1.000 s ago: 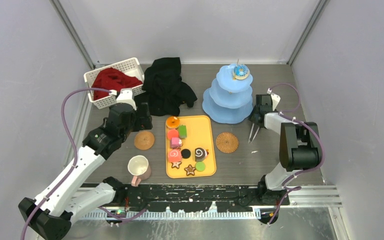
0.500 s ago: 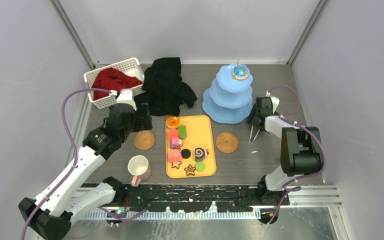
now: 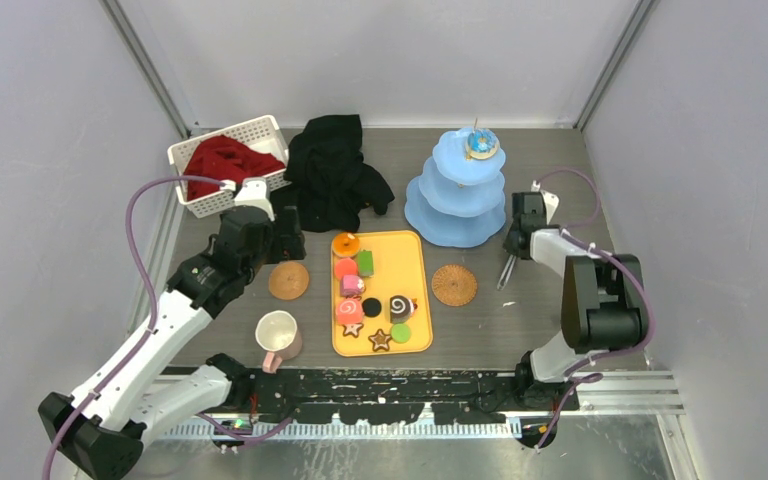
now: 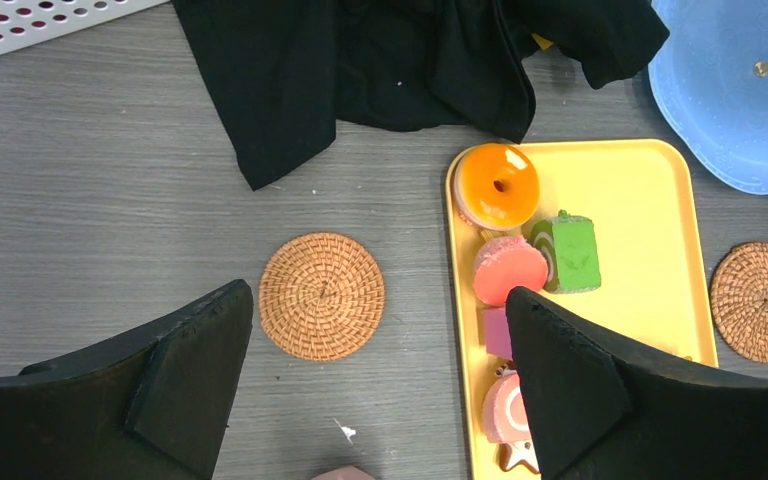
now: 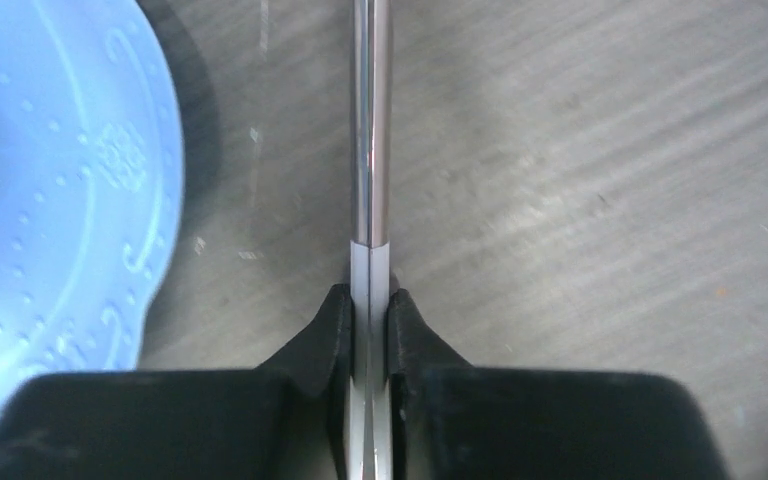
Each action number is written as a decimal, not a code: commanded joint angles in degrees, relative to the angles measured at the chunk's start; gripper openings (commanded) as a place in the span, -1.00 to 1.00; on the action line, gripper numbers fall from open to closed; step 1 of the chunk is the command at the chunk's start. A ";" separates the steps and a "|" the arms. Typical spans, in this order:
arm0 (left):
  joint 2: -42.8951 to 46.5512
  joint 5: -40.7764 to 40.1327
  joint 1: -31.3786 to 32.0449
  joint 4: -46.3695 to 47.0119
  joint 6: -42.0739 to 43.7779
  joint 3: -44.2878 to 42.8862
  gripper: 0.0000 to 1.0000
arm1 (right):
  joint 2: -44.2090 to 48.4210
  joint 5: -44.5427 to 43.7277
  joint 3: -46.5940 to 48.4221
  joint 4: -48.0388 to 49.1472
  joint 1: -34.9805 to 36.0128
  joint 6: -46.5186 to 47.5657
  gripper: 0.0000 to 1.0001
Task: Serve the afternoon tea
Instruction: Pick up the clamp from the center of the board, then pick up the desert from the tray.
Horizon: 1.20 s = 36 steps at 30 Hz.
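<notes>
The tongs (image 3: pixel 505 268) were spread and are now pinched together. The right gripper (image 5: pixel 370 300) clamps them beside the stand (image 3: pixel 455 215), tips seemingly empty, so probably prepping a pick. The left gripper (image 4: pixel 375 305) gapes, empty, over the bench (image 3: pixel 520 320).

Count:
- ten sweets (image 3: pixel 349 311) on the tray (image 3: pixel 415 270)
- one blue donut (image 3: pixel 479 145) on the top tier
- one mug (image 3: pixel 278 333)
- two coasters (image 3: pixel 288 281)
</notes>
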State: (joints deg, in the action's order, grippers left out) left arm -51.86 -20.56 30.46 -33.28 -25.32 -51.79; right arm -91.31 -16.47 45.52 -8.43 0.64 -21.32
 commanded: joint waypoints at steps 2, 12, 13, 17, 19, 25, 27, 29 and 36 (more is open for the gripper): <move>1.22 -0.95 -0.22 1.73 0.02 -0.64 0.94 | 13.53 -6.26 -1.45 -6.34 -0.21 -1.30 -0.99; 1.27 -1.07 -0.22 1.59 0.53 -1.73 0.94 | 42.41 4.30 8.67 -19.66 -0.21 2.20 -0.99; 1.36 -1.23 -0.22 1.64 0.53 -1.73 0.94 | 43.52 9.86 11.08 -19.44 -0.17 3.66 -0.99; 0.58 -3.08 -0.27 1.81 0.75 -1.58 0.95 | 41.80 27.63 20.30 -21.28 2.17 6.00 -0.99; -0.38 -5.40 -0.22 0.16 0.35 -2.15 0.96 | 39.80 28.40 24.92 -21.97 8.48 6.45 -0.99; -1.03 -7.03 -1.64 -4.82 -1.24 -4.35 0.99 | 27.46 18.54 37.61 -30.31 35.83 9.59 -0.99; -1.02 -6.73 -3.46 -7.05 -1.91 -5.71 0.99 | 24.14 17.11 39.03 -33.05 41.28 9.77 -0.99; -0.52 -6.44 -4.96 -8.26 -2.45 -6.30 0.99 | 22.42 17.60 38.25 -34.42 44.99 9.48 -0.99; 0.89 -7.97 -5.76 -11.02 -4.32 -6.79 0.99 | 20.74 18.62 29.40 -39.14 49.98 3.76 -0.97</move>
State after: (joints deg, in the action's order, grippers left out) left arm -52.36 -26.61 24.99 -42.13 -27.83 -56.25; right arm -72.16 3.05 77.30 -44.21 49.87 -14.04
